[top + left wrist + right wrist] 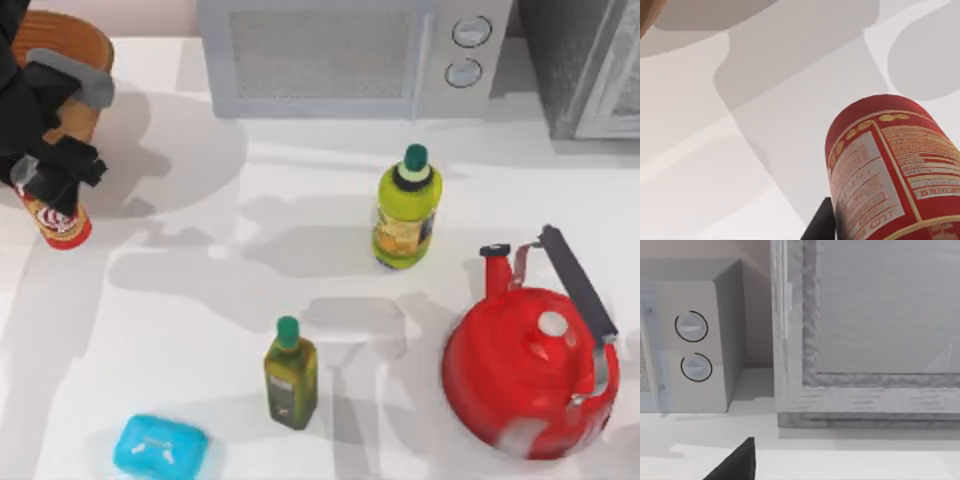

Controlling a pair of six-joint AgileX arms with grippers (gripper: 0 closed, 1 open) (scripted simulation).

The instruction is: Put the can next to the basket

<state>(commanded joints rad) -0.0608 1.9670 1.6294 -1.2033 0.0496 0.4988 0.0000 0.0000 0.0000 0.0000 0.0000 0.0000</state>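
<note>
basket (62, 40): tan-brown wicker, far left back corner of table, partly covered by the left arm; only its rim and part of the side visible from the top.
left pincer (55, 185): black, at the table's left edge, just in front of the basket; closed on the upper part of the can.
can (58, 222): red soda can, tilted, lower end with cream-and-gold round logo sticking out below the pincer; near the basket, apart from it. In the left wrist view the can (885, 170) shows a white nutrition panel and a row of gold dots under the rim; print too small to read. Whether it touches the table I cannot tell.
table (200, 300): white, shadows across it.
soap box (160, 447): cyan, rounded, front left; no readable writing.
small bottle (290, 375): dark olive, green cap, dark label, front centre, upright; label text unreadable.
microwave (350, 55): grey, back centre, two round dials on its right side; also in the right wrist view (695, 345).
large bottle (406, 210): yellow-green, dark green cap, orange-yellow label, centre right, upright; label unreadable.
kettle (530, 370): red, black handle, white lid knob, front right.
cabinet (590, 65): grey panelled, back right corner.
right pincer (735, 462): one black finger tip at the edge of the right wrist view; opening cannot tell.
</note>
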